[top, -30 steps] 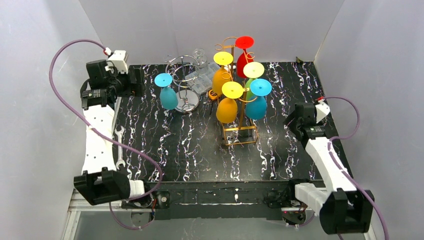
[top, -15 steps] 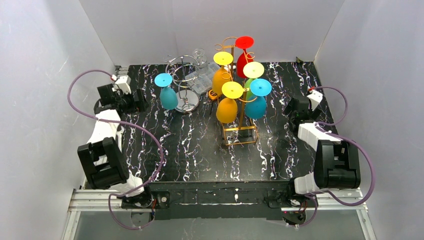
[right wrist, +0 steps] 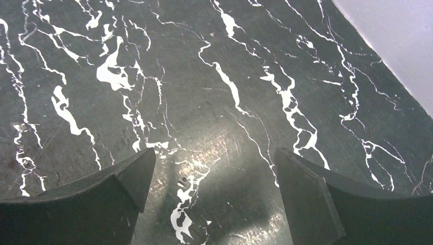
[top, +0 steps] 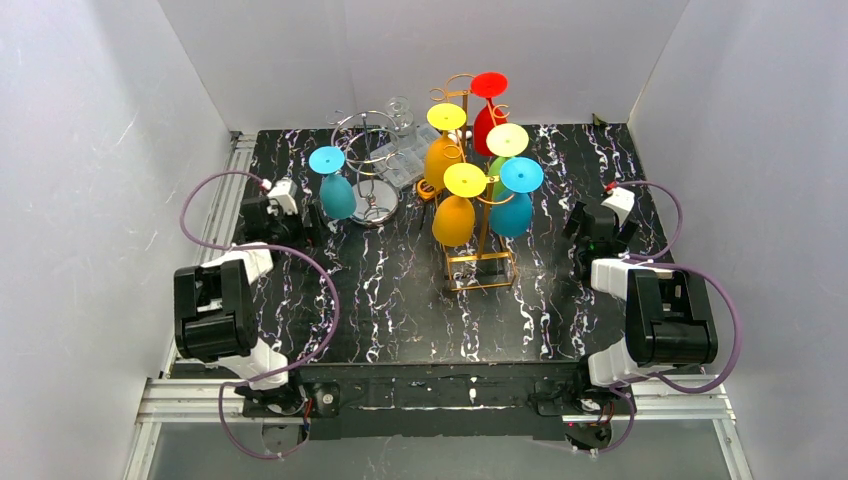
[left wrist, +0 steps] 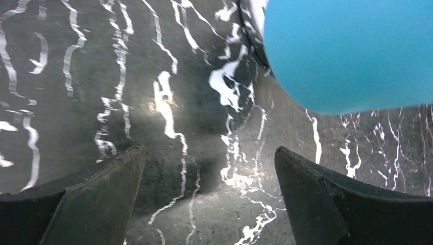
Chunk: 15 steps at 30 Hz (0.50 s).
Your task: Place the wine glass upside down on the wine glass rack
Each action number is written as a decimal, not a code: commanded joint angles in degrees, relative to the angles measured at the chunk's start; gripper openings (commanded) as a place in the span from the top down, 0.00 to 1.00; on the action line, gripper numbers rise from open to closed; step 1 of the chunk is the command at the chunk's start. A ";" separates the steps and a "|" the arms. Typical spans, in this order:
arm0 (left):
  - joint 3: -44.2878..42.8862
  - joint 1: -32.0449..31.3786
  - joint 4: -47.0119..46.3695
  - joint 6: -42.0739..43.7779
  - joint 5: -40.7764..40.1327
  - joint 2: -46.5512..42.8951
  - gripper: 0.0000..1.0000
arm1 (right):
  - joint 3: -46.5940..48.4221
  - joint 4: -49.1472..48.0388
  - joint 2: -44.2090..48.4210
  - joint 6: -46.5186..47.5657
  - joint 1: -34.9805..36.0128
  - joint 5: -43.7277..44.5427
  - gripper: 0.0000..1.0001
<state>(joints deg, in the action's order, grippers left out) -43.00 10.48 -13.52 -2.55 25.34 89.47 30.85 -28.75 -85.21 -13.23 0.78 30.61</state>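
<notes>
One teal glass near gaping left pincer

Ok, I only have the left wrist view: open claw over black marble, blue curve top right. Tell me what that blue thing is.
Observer: The bowl of a teal wine glass, upside down with its foot on top, at the left edge of the silver rack.
Operator: Give me the right claw.
Observer: The right claw is open and empty, over bare table to the right of the gold rack.
Operator: Count the glasses on that gold rack.
Observer: Five, all upside down; the red one sits highest.
</notes>
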 commanded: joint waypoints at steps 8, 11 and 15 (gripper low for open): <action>10.86 -4.37 -18.42 1.67 -7.33 -3.71 0.02 | -1.69 -8.63 0.60 2.98 0.02 -0.95 0.02; 13.80 -4.55 -22.57 1.69 -7.71 -3.86 0.02 | -3.76 -10.43 2.04 4.08 0.22 -3.34 0.02; 17.49 -4.61 -27.94 1.76 -7.41 -5.56 0.02 | -8.68 -14.46 3.72 3.32 0.92 -4.30 0.02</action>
<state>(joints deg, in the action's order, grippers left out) -28.73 6.15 -32.93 -1.61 18.76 87.39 26.11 -35.68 -84.33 -10.48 1.02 27.55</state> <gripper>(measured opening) 0.982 0.983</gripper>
